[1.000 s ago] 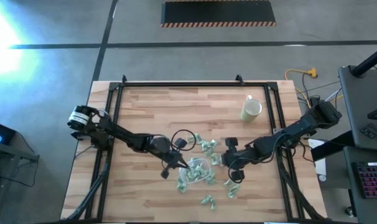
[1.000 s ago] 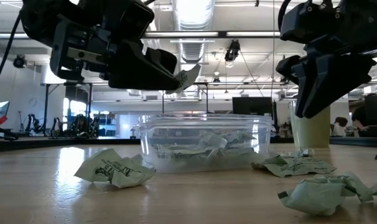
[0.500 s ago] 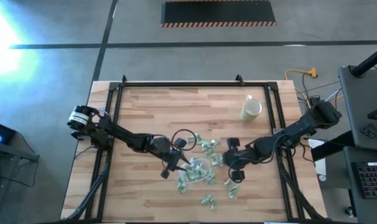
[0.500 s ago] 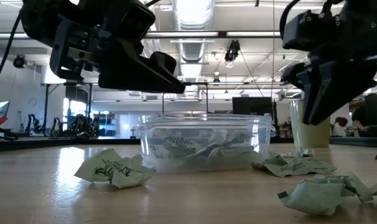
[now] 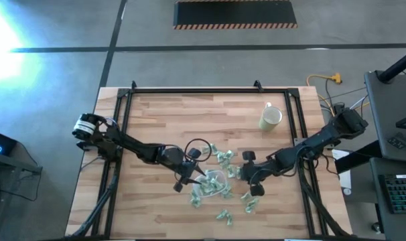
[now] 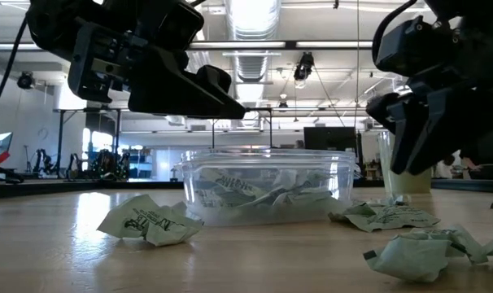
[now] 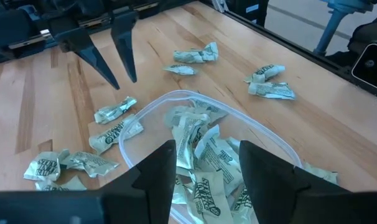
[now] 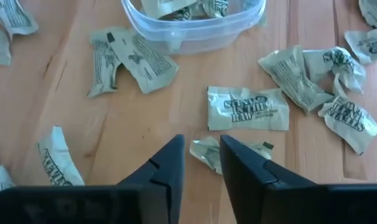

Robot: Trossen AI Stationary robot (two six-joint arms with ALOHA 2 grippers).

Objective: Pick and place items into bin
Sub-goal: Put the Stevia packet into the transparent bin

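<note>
Surface: light wooden table, butcher-block strips, inside a black metal frame. In the low view, a crumpled pale-green wrapper lies nearest the camera at the left, and more crinkled wrappers lie at the right. Behind them the bin: shallow, clear plastic, rounded walls, partly filled with wrapped pieces. From above it sits near the table's front centre, with loose wrappers on all sides. A cream mug stands well apart, toward the back right. Beyond the table: grey floor with dark seams, a striped black mat at the far edge, and an open workshop hall with ceiling ducts and lights.

Left gripper: hovers above the bin's rim, fingers parted, nothing between them; the wrist view looks at a slant past them onto the pieces in the bin. Released.

Right gripper: low over the table just right of the bin, fingers set slightly apart with a narrow gap, directly over a small crumpled wrapper. Whether they touch it cannot be told; nothing is grasped. A flat printed packet lies just beyond it.
</note>
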